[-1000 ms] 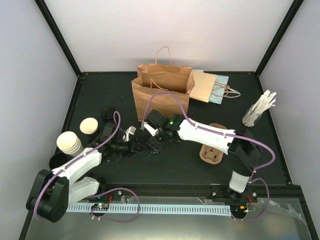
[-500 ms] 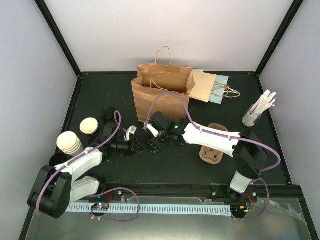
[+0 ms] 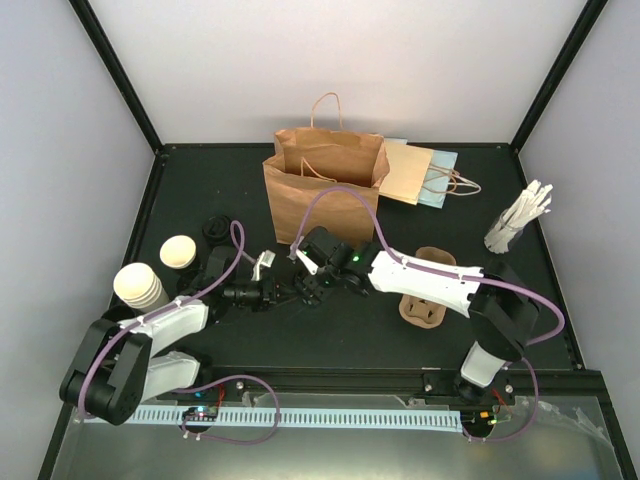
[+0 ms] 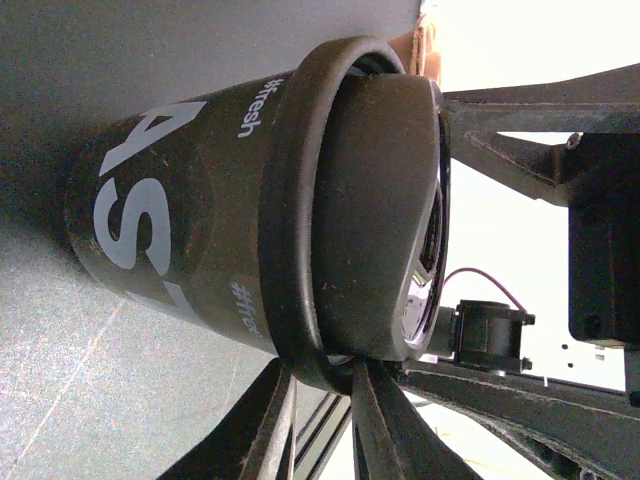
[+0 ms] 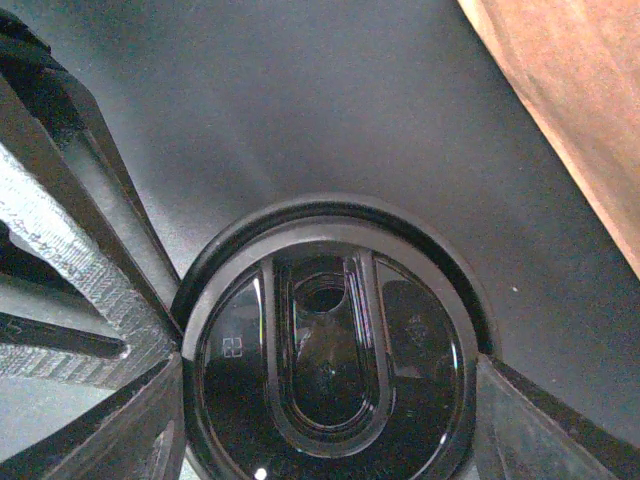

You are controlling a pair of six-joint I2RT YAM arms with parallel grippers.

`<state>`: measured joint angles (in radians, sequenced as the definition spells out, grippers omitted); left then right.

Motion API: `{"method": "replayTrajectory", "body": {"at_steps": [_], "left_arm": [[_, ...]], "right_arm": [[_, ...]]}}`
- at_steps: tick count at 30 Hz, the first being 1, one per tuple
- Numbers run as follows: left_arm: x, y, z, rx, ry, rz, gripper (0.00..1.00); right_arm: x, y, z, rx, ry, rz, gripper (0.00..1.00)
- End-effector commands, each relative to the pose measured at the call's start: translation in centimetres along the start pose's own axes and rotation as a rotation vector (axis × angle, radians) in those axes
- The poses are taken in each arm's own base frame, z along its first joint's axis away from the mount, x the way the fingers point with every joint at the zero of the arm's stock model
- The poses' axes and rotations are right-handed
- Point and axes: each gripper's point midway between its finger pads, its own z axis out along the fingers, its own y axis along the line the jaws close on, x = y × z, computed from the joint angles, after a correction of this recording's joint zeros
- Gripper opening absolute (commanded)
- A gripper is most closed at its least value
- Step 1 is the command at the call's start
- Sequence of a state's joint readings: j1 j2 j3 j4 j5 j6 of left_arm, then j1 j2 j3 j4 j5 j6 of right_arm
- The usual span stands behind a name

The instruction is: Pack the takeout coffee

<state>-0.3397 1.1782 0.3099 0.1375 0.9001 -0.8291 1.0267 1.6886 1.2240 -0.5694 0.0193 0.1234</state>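
One takeout coffee cup (image 4: pixel 180 220) with a black sleeve and white lettering stands on the table between my grippers. It wears a black lid (image 5: pixel 325 370), also seen in the left wrist view (image 4: pixel 370 200). My right gripper (image 3: pixel 308 287) is above it, with fingers (image 5: pixel 150 400) closed on both sides of the lid. My left gripper (image 3: pixel 276 293) comes in from the left, turned on its side, and its fingers (image 4: pixel 375 420) pinch the cup's lidded rim. In the top view the cup is mostly hidden by both grippers. A second cream cup (image 3: pixel 178 250) stands at the left.
A stack of cream cups (image 3: pixel 138 285) and black lids (image 3: pixel 215 228) sit at the left. An open brown paper bag (image 3: pixel 322 185) stands behind the grippers, with a smaller bag (image 3: pixel 418 172) lying beside it. The brown pulp carrier (image 3: pixel 425 305) lies under the right arm. Stirrers (image 3: pixel 515 222) stand at the far right.
The right arm has shifted slightly right, and its gripper has stayed over the cup. The left gripper has stayed at the cup.
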Motion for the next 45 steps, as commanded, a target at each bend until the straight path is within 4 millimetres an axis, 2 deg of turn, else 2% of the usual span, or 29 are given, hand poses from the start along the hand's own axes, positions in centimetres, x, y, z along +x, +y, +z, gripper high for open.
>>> {"method": "replayTrajectory", "body": {"at_steps": [1, 5, 7, 10, 14, 20, 23, 27, 29, 31, 37, 41, 45], "left_arm": [[1.4, 6.0, 0.3, -0.197, -0.024, -0.142, 0.15], [1.1, 5.2, 0.2, -0.181, -0.022, -0.130, 0.16], [0.7, 4.4, -0.2, -0.183, -0.037, -0.106, 0.20], [0.3, 2.8, -1.2, -0.192, -0.059, -0.068, 0.30], [-0.2, 0.1, -3.0, -0.199, -0.102, -0.006, 0.44], [-0.5, -3.6, -6.3, -0.243, -0.170, 0.091, 0.63], [-0.4, -4.9, -7.9, -0.279, -0.201, 0.134, 0.70], [-1.4, -6.2, -10.0, -0.342, -0.282, 0.196, 0.79], [-1.9, -7.1, -11.0, -0.357, -0.328, 0.236, 0.86], [-2.4, -8.1, -12.0, -0.376, -0.367, 0.276, 0.97], [-3.8, -9.1, -14.5, -0.483, -0.444, 0.312, 0.99], [-4.8, -9.6, -15.0, -0.518, -0.449, 0.340, 0.99], [-6.3, -11.3, -15.8, -0.547, -0.474, 0.392, 0.99]], "right_arm": [[7.6, 1.1, 4.2, -0.032, 0.239, 0.044, 0.65], [6.9, 1.0, 3.6, -0.030, 0.216, 0.061, 0.65], [5.9, 0.7, 2.7, -0.019, 0.188, 0.073, 0.65], [4.6, -0.2, 1.5, 0.016, 0.152, 0.090, 0.65], [3.9, -1.1, 0.0, 0.058, 0.120, 0.113, 0.65], [4.0, -1.6, -1.4, 0.074, 0.104, 0.133, 0.65], [4.0, -1.6, -2.1, 0.072, 0.088, 0.142, 0.65], [4.0, -1.7, -3.3, 0.070, 0.068, 0.149, 0.65], [4.1, -1.9, -3.9, 0.078, 0.061, 0.155, 0.65], [4.2, -2.1, -4.7, 0.089, 0.051, 0.162, 0.65], [4.8, -2.7, -6.9, 0.107, 0.014, 0.184, 0.65], [5.3, -3.2, -8.1, 0.121, -0.008, 0.211, 0.65], [5.8, -3.6, -9.3, 0.134, -0.027, 0.233, 0.65]]}}
